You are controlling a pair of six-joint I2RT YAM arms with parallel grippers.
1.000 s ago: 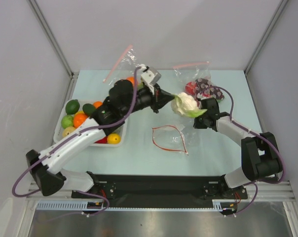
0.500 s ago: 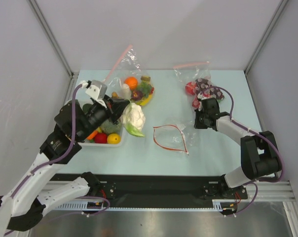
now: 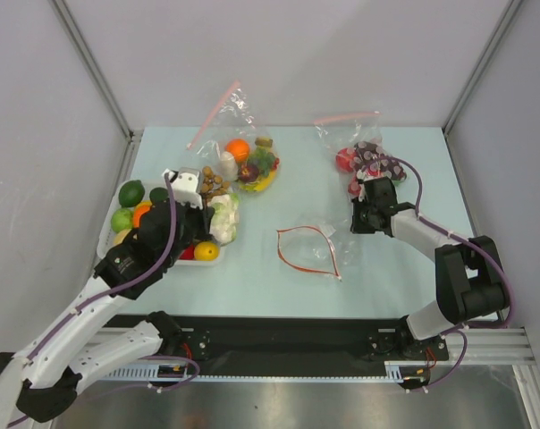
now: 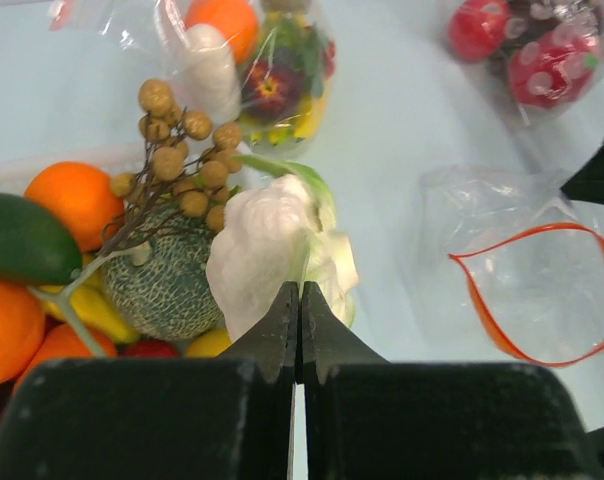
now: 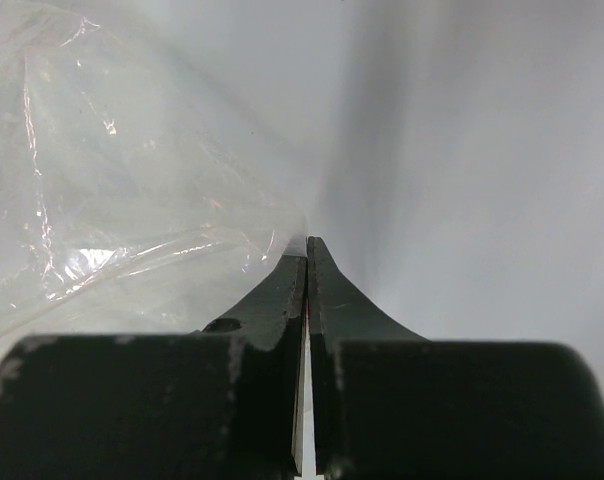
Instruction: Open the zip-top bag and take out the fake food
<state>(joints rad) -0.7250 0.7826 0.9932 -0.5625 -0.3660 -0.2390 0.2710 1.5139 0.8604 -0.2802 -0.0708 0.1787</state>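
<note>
The zip-top bag [image 3: 319, 234] lies flat mid-table, its red-orange rim gaping open, and looks empty; it also shows in the left wrist view [image 4: 542, 290]. My right gripper [image 3: 355, 219] is shut on the bag's clear far edge [image 5: 112, 200], its jaws [image 5: 307, 245] pressed together. My left gripper [image 3: 209, 225] is shut on the pale white-green leafy head [image 3: 223, 217], holding it over the tray's right end [image 4: 267, 245]. A brown bumpy cluster [image 4: 182, 150], a yellow fruit [image 3: 206, 251] and a dark green piece [image 4: 22, 240] lie in the tray.
A white tray [image 3: 105, 237] at the left holds oranges, limes and a netted melon [image 4: 162, 285]. Two pink-zip bags sit at the back, one with an orange and a banana [image 3: 245, 161], one with red-purple toys [image 3: 361, 159]. Grey walls enclose the table.
My left arm swung left from mid-table, carrying the leafy head to above the tray. The right gripper stayed put on the bag.
</note>
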